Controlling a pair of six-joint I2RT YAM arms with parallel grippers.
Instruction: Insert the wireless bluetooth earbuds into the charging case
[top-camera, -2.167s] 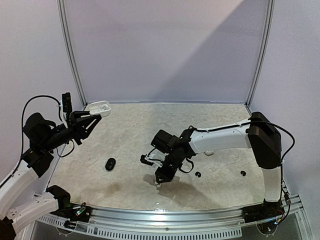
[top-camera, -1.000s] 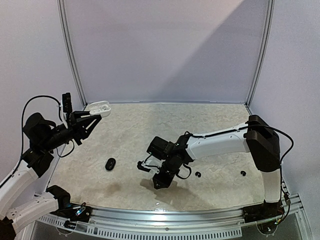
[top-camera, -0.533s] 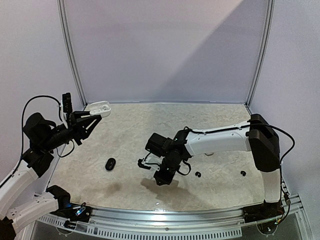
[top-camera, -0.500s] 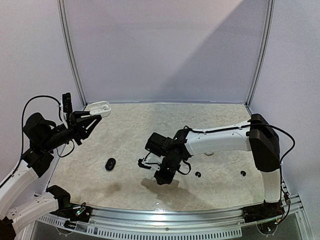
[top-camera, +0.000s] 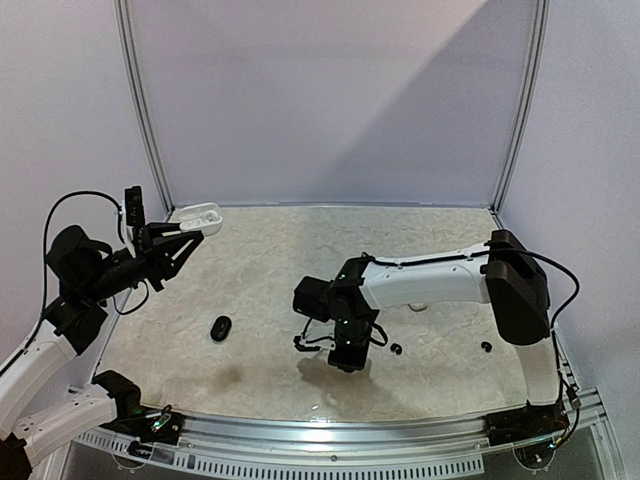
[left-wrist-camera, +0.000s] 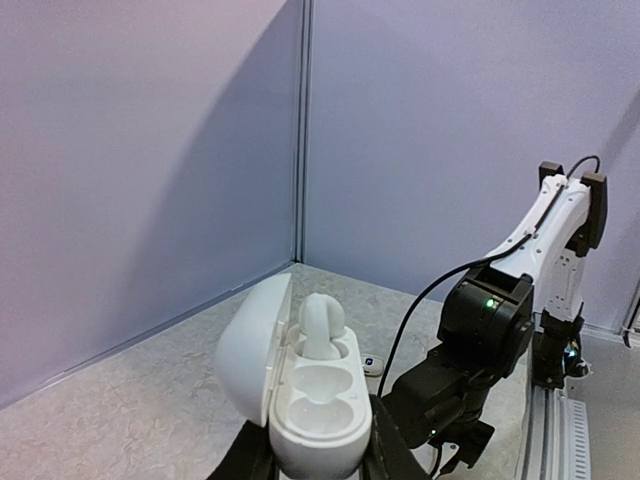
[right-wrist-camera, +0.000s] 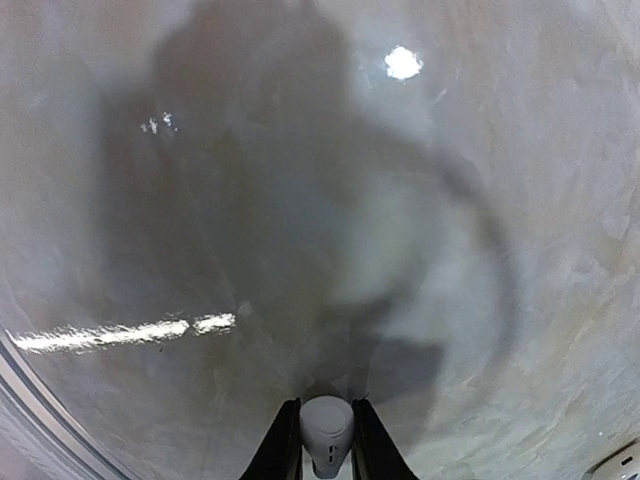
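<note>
White earbud (right-wrist-camera: 327, 432) in right gripper (right-wrist-camera: 325, 412) — open case (left-wrist-camera: 312, 395) in left gripper (left-wrist-camera: 315, 452).

Between the matt black plastic fingers (right-wrist-camera: 285, 447) of the right claw (right-wrist-camera: 326, 448), the white earbud (right-wrist-camera: 327, 425) looks like smooth, softly sheened plastic. Beneath that claw the table (right-wrist-camera: 480, 250) is polished and marbled like stone, throwing bright glints. In the left claw (left-wrist-camera: 318, 458) the white charging case (left-wrist-camera: 300, 400) is smooth, glossy plastic.
</note>
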